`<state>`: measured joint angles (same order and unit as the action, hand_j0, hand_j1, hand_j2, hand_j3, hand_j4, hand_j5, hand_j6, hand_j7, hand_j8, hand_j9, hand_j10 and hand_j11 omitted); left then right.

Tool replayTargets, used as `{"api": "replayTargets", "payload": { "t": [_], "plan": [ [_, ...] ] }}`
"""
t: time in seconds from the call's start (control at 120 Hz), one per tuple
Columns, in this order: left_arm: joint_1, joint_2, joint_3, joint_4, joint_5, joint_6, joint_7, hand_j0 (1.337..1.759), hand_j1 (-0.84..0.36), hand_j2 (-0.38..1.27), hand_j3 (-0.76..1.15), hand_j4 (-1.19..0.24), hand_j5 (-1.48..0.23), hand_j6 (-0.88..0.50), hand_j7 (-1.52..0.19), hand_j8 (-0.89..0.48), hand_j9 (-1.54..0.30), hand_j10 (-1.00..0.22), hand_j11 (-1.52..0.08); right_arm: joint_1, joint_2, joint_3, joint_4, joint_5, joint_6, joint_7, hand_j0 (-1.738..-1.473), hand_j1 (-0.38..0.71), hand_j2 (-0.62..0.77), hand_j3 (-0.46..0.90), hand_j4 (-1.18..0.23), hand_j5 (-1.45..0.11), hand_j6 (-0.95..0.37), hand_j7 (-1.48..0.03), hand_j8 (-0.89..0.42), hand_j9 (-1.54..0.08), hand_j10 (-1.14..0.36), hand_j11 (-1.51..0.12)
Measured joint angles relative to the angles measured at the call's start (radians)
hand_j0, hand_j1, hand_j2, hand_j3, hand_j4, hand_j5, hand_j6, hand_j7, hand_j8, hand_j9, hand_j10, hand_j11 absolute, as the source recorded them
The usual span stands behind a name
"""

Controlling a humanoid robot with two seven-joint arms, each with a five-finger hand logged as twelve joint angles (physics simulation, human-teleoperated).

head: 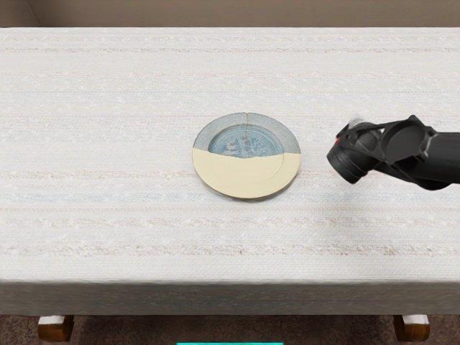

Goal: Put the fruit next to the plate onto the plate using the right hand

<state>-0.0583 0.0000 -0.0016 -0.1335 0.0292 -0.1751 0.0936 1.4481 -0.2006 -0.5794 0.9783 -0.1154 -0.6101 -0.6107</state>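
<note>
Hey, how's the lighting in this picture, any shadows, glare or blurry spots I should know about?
Head view: flat, even light with no glare; the plate and the right hand cast barely any shadow on the table; the plate's blue pattern and the table's weave look soft; the dark hand shows little detail.

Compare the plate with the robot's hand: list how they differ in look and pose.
Colour: the plate is pale, cream in front and blue-grey patterned behind; the right hand is black. Shape: the plate is a flat round disc; the hand is a bulky lump. Place: the plate lies mid-table; the hand is to its right, apart from it, on an arm from the right edge. Shared: both show against the white table.
</note>
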Motion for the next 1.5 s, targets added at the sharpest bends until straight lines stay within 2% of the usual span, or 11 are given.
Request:
{"api": "replayTargets", "payload": {
  "t": [0.125,0.358,0.658,0.858,1.092,1.275,1.5],
  "plan": [
    [0.0,0.0,0.0,0.0,0.0,0.0,0.0,1.658,0.07,0.05,0.0,-0.23,-0.3,-0.23,-0.3,-0.23,-0.3,-0.23,-0.3,0.019,-0.031,0.013,0.005,0.004,-0.001,0.0,-1.655,0.23,0.05,0.0,-0.55,-0.75,-0.5,-0.73,-0.42,-0.75,-0.55,-0.75],
    [0.0,0.0,0.0,0.0,0.0,0.0,0.0,1.658,0.07,0.05,0.0,-0.23,-0.3,-0.23,-0.3,-0.23,-0.3,-0.23,-0.3,0.034,-0.086,0.197,0.016,0.005,-0.001,0.0,-1.657,0.26,0.08,0.0,-0.56,-0.75,-0.47,-0.74,-0.41,-0.75,-0.56,-0.75],
    [0.0,0.0,0.0,0.0,0.0,0.0,0.0,1.658,0.07,0.05,0.0,-0.23,-0.3,-0.23,-0.3,-0.23,-0.3,-0.23,-0.3,0.102,-0.085,0.301,0.143,0.007,-0.001,0.0,-1.658,0.27,0.1,0.0,-0.56,-0.76,-0.46,-0.74,-0.4,-0.75,-0.56,-0.75],
    [0.0,0.0,0.0,0.0,0.0,0.0,0.0,1.658,0.07,0.05,0.0,-0.23,-0.3,-0.23,-0.3,-0.23,-0.3,-0.23,-0.3,0.152,-0.022,0.31,0.215,0.01,-0.001,0.0,-1.658,0.26,0.09,0.0,-0.56,-0.76,-0.47,-0.74,-0.4,-0.75,-0.56,-0.75],
    [0.0,0.0,0.0,0.0,0.0,0.0,0.0,1.658,0.07,0.05,0.0,-0.23,-0.3,-0.23,-0.3,-0.23,-0.3,-0.23,-0.3,0.177,0.085,0.309,0.234,0.017,-0.001,0.0,-1.658,0.26,0.12,0.0,-0.55,-0.77,-0.46,-0.74,-0.38,-0.75,-0.54,-0.76],
    [0.0,0.0,0.0,0.0,0.0,0.0,0.0,1.658,0.07,0.05,0.0,-0.23,-0.3,-0.23,-0.3,-0.23,-0.3,-0.23,-0.3,0.163,0.133,0.302,0.237,0.016,-0.001,0.0,-1.658,0.3,0.26,0.0,-0.55,-0.77,-0.47,-0.74,-0.38,-0.75,-0.54,-0.75],
    [0.0,0.0,0.0,0.0,0.0,0.0,0.0,1.658,0.07,0.05,0.0,-0.23,-0.3,-0.23,-0.3,-0.23,-0.3,-0.23,-0.3,0.147,0.144,0.299,0.235,0.005,-0.001,0.0,-1.658,0.25,0.07,0.0,-0.52,-0.7,-0.46,-0.69,-0.4,-0.69,-0.52,-0.69]
  ]
}}
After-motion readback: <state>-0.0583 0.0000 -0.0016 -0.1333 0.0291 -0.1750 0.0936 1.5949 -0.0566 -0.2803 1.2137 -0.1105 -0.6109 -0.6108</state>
